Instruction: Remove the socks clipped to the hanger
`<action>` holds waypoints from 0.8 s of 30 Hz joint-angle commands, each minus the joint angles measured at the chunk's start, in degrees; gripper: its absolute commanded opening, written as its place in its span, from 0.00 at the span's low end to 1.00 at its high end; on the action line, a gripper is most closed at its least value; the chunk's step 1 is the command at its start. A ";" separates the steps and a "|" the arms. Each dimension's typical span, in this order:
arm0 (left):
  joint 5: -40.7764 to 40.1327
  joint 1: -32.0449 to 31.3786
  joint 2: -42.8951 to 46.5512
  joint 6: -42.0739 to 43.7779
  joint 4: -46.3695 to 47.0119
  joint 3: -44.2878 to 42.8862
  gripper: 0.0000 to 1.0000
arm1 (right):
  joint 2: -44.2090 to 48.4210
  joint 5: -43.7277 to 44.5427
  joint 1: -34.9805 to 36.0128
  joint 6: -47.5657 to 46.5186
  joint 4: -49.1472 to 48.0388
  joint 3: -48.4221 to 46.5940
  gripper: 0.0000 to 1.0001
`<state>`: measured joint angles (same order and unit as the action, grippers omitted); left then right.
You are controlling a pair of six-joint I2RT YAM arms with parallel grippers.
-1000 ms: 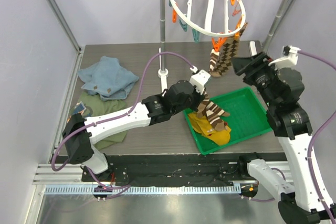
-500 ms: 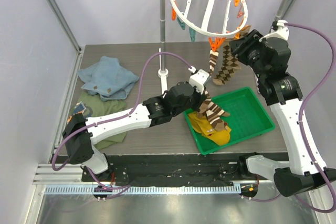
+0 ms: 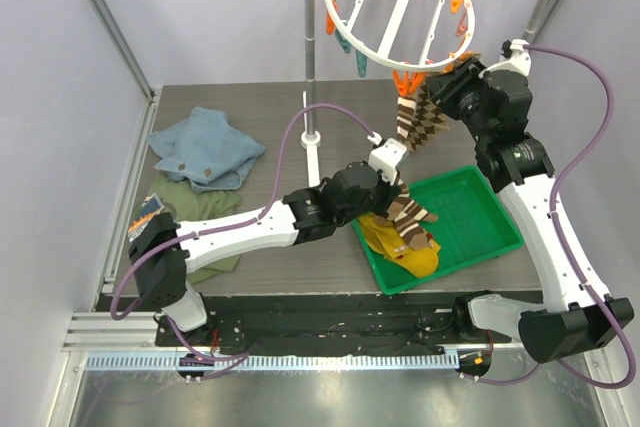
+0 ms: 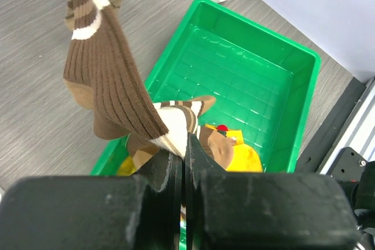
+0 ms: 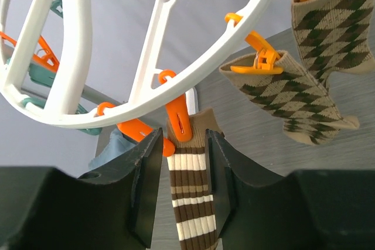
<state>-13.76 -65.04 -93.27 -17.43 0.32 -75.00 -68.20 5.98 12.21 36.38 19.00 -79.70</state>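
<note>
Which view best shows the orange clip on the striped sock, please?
Right wrist view: the orange clip bites the striped sock, close up. The top view shows it tiny; the left wrist view misses it.

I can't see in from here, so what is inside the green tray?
Inside the green tray lie mustard-yellow socks with a brown-and-white striped sock on top; the rest of its floor is bare. Whatever lies under that pile is covered.
</note>
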 commanded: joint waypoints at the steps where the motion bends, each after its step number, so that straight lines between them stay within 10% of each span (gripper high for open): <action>1: -0.22 -0.62 -0.59 0.20 4.34 -3.39 0.00 | -0.61 -2.89 0.19 1.15 -5.20 1.56 0.43; 18: 21.48 5.52 11.43 -7.78 -3.82 0.73 0.00 | 1.41 -37.07 -11.50 -9.31 -5.46 1.56 0.59; 24: 26.41 8.61 16.28 -9.20 -8.13 -0.06 0.00 | 1.93 -52.36 -13.61 -3.70 -19.92 8.58 0.65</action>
<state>6.87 -57.28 -80.95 -24.18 -5.61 -73.89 -67.61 -32.23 -0.89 29.12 11.44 -75.09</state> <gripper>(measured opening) 0.029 0.630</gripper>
